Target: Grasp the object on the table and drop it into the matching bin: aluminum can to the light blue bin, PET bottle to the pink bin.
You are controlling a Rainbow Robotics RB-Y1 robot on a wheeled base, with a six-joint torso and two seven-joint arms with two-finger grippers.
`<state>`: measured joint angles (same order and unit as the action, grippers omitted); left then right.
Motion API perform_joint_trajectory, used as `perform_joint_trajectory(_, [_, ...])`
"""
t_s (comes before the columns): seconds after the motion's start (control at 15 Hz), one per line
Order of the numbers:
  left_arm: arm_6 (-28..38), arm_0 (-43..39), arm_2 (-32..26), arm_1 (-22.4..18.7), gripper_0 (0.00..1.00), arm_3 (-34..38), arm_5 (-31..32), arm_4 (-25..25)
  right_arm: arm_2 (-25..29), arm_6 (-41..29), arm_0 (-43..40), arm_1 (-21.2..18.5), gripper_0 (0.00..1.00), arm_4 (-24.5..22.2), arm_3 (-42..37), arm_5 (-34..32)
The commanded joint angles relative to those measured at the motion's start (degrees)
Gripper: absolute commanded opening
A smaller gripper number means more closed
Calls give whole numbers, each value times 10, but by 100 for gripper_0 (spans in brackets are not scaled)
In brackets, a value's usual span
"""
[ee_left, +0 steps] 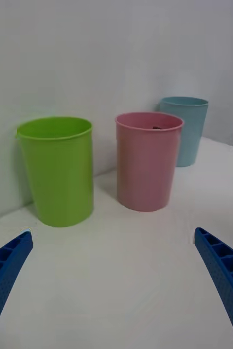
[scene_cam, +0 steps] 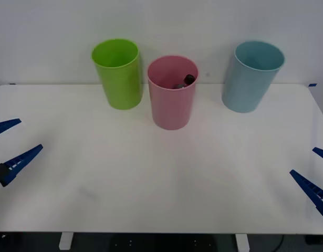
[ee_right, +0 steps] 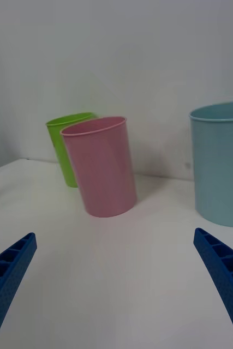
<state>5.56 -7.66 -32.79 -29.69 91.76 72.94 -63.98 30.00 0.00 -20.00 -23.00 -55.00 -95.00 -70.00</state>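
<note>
Your left gripper (scene_cam: 9, 149) and right gripper (scene_cam: 313, 173) sit spread and empty at the table (scene_cam: 161, 194) edges (parked, I judge) because the PET bottle (scene_cam: 185, 82) already lies inside the pink bin (scene_cam: 172, 105).

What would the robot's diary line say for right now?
small clear plastic bottle with black cap: inside tall pink plastic bin | left gripper: open, table's left edge | right gripper: open, right edge
</note>
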Motion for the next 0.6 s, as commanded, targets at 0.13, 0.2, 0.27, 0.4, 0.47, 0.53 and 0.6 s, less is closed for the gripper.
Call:
perform_joint_trajectory(0.13, [-10, -34, -1, 0, 100, 0, 12, 5, 0, 0, 0, 0, 100, 0, 0, 0])
perform_joint_trajectory(0.2, [-11, -39, -1, 0, 100, -1, 14, 8, 0, 0, 0, 0, 100, 0, 0, 0])
perform_joint_trajectory(0.27, [-11, -42, -1, 0, 100, 0, 14, 8, 0, 0, 0, 0, 100, 0, 0, 0])
perform_joint_trajectory(0.4, [-11, -51, 2, 0, 100, 0, 17, 8, 0, 0, 0, 0, 100, 0, 0, 0])
perform_joint_trajectory(0.47, [-10, -55, 5, 1, 100, 0, 17, 8, 0, 0, 0, 0, 100, 0, 0, 0])
perform_joint_trajectory(0.53, [-10, -61, 10, 1, 100, 0, 17, 9, 0, 0, 0, 0, 100, 0, 0, 0])
perform_joint_trajectory(0.6, [-8, -64, 13, 1, 100, 0, 12, 9, 0, 0, 0, 0, 100, 0, 0, 0])
